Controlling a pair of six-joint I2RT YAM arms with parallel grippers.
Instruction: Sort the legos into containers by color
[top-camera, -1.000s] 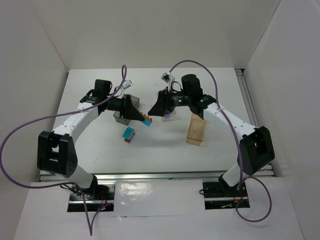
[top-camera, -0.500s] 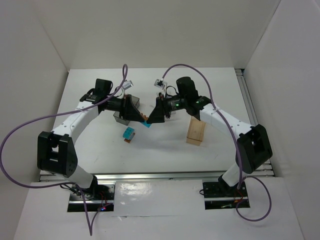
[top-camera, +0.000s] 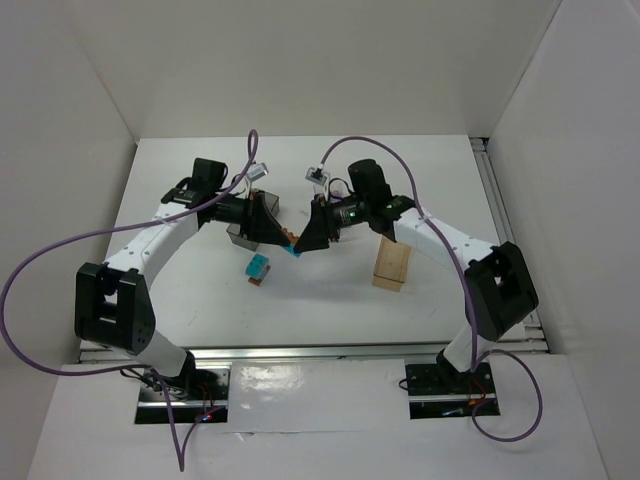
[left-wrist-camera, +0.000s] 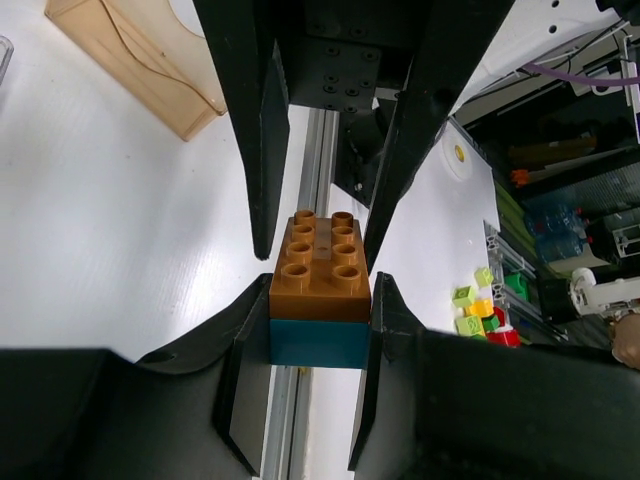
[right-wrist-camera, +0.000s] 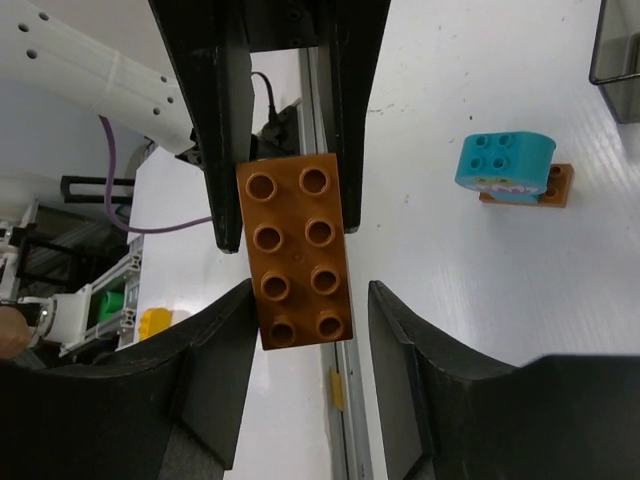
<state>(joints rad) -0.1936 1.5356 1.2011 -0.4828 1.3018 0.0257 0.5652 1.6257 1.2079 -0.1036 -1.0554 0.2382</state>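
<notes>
My left gripper (left-wrist-camera: 320, 310) is shut on a two-lego clump held above the table: a teal lego (left-wrist-camera: 318, 342) between its pads, with an orange-brown lego (left-wrist-camera: 320, 260) stacked on it. My right gripper (right-wrist-camera: 312, 300) faces it and straddles the orange-brown lego (right-wrist-camera: 297, 250). One pad touches that lego and a small gap shows at the other. In the top view the two grippers meet at mid-table, left gripper (top-camera: 283, 236) and right gripper (top-camera: 303, 241). Another clump, teal lego on orange-brown (top-camera: 259, 268), lies on the table.
The amber container (top-camera: 391, 265) stands right of centre. The dark grey container (top-camera: 243, 233) sits behind my left gripper, mostly hidden. Purple cables arch over both arms. White walls close in the table on three sides.
My right gripper has moved left to the clump held by my left gripper, and its jaws have narrowed around the orange-brown lego. The left arm has stayed still.
</notes>
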